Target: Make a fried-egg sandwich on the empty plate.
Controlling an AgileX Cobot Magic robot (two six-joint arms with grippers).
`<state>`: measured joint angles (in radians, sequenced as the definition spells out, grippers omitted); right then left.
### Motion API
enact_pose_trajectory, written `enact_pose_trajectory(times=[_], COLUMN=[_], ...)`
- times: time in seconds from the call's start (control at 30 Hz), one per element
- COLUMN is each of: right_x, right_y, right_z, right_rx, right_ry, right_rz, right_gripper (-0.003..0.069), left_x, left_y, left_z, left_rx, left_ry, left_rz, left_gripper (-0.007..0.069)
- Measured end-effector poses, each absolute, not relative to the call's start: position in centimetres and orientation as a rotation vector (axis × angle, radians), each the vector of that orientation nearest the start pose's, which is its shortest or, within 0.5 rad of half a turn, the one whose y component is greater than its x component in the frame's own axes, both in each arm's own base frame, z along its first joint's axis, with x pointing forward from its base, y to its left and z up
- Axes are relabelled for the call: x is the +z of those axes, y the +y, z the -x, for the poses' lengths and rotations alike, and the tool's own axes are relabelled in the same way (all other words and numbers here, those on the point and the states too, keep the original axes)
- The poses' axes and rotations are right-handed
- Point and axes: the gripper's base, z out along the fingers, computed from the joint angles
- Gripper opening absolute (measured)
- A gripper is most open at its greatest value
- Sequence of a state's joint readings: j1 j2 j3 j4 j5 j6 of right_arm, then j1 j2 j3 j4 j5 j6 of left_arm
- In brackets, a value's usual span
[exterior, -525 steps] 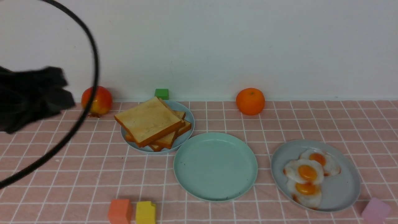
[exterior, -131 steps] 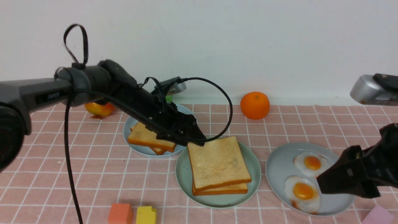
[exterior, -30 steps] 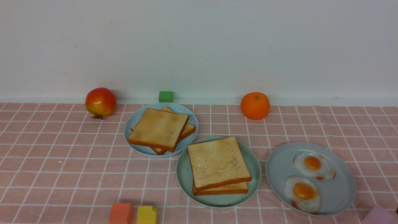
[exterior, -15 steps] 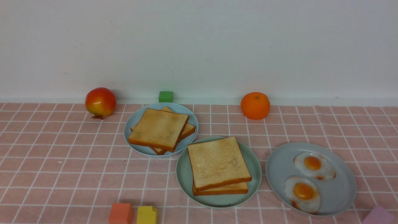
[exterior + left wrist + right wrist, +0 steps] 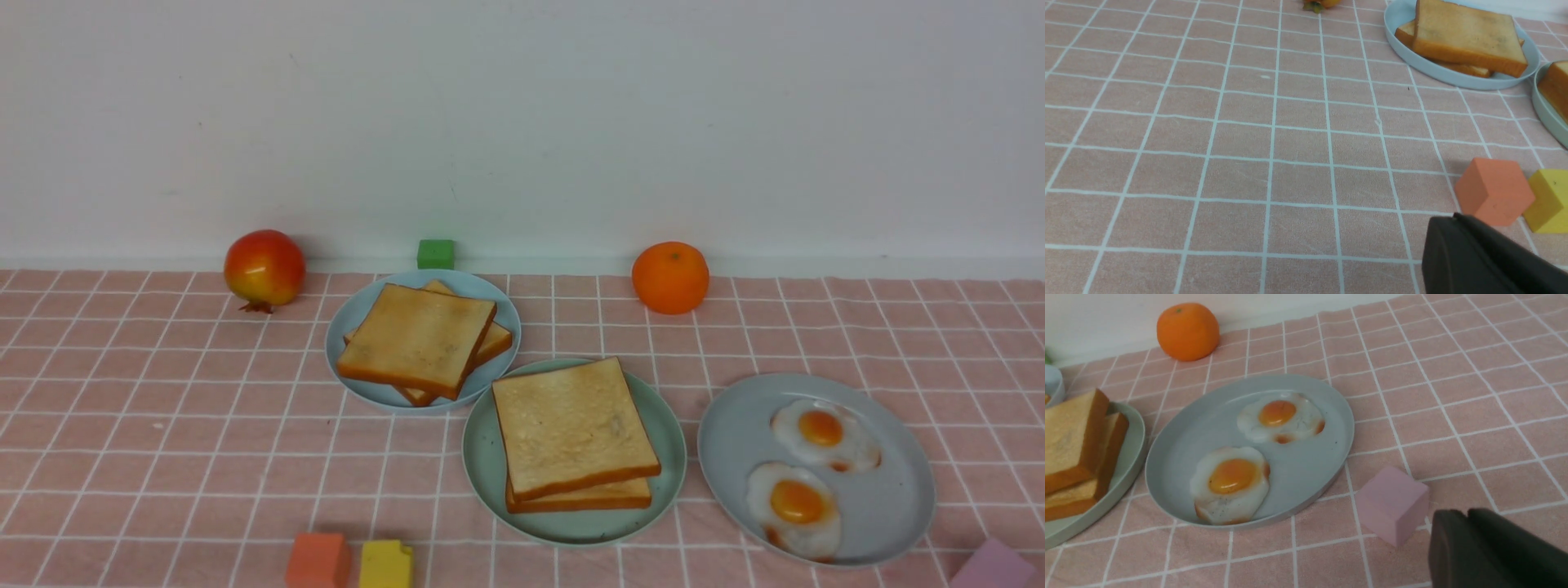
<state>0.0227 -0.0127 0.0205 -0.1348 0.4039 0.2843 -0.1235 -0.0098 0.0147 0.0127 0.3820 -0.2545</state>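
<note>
Behind the pale blue plate [image 5: 351, 322] of toast slices [image 5: 418, 337] sits a green block [image 5: 435, 253]; a pomegranate [image 5: 264, 267] lies to its left, an orange [image 5: 669, 277] to its right, a grey-blue plate [image 5: 894, 506] with two fried eggs [image 5: 796, 506] farther right.

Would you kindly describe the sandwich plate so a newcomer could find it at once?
On the pink checked cloth lie three plates in a row. The middle one is the mint-green plate, carrying the sandwich of two stacked toast slices. Its neighbours are bluish: one holds loose toast, the other fried eggs.

Fried-egg sandwich [image 5: 574, 433] newly stacked; arms apparently gone.
</note>
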Motion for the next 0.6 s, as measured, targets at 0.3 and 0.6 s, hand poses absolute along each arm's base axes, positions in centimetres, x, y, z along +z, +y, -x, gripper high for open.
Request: enact_pose_trajectory(times=[0.3,0.6], right_x=[17.1,17.1], right_y=[-0.39,-0.39], right_z=[-5.16,-5.16], right_rx=[0.086,0.086], right_ry=[1.884,1.884], right_rz=[-0.188,-0.188], right_gripper=[0.0097,0.0109], left_x=[17.44,17.44], left_y=[-0.6,-0.6], left_z=[-5.19,-5.19], left_rx=[-0.249,-0.249], left_ry=[1.874,1.874], left_rz=[0.116,0.116], left_gripper=[0.0013,0.0013])
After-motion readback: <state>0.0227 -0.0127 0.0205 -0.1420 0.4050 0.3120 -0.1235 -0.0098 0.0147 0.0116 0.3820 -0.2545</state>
